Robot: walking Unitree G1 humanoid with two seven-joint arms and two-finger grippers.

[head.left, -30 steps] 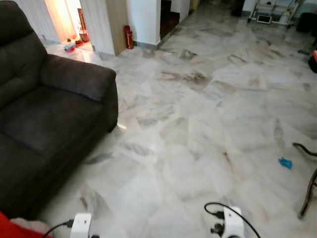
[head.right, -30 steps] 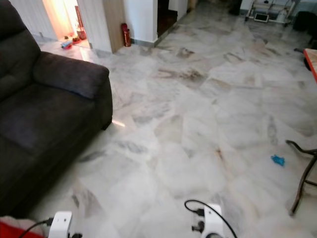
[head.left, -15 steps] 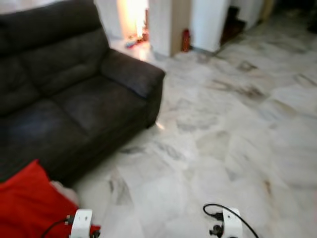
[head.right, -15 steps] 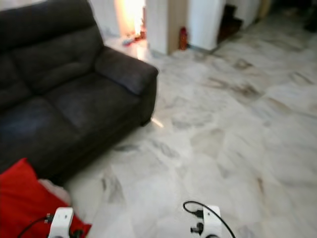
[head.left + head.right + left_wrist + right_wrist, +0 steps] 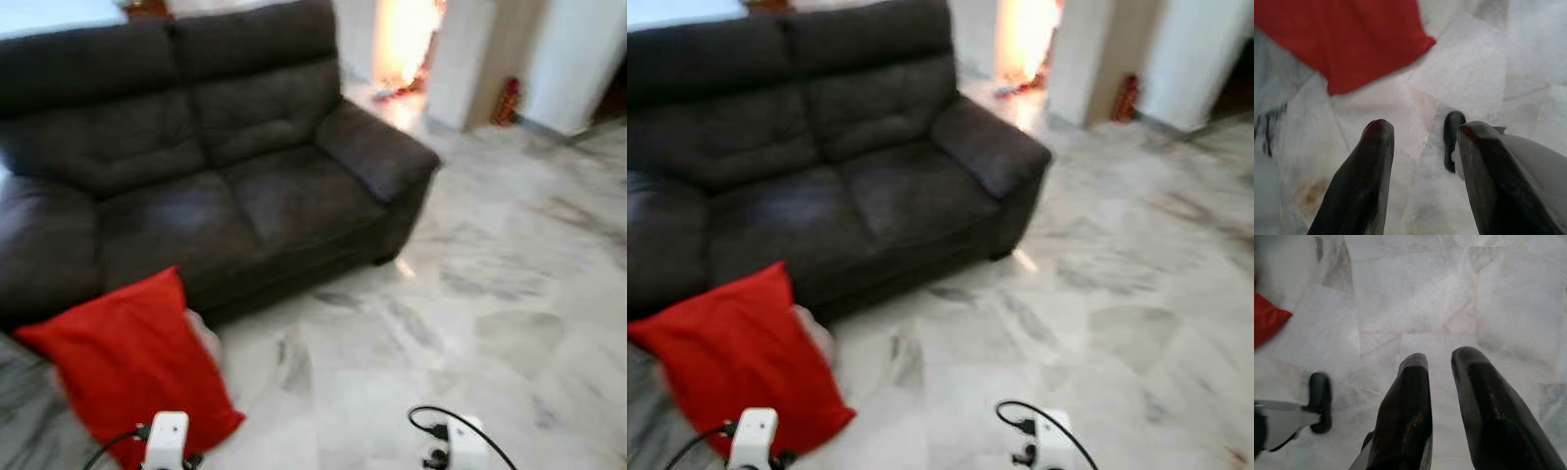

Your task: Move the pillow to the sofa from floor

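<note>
Sofa (image 5: 196, 186), dark grey, spans the upper left of the head views; seat cushions bare, so the drop-off spot looks free. Marble floor (image 5: 470, 284) runs out to the right. Red pillow (image 5: 127, 362) lies on the floor, its far edge against the sofa front, not yet lifted. Left gripper (image 5: 1422, 147) hangs over bare tile just beside a pillow corner, fingers parted, holding nothing; likely staged for the reach. Right gripper (image 5: 1442, 377) over bare floor, fingers slightly apart, empty.
</note>
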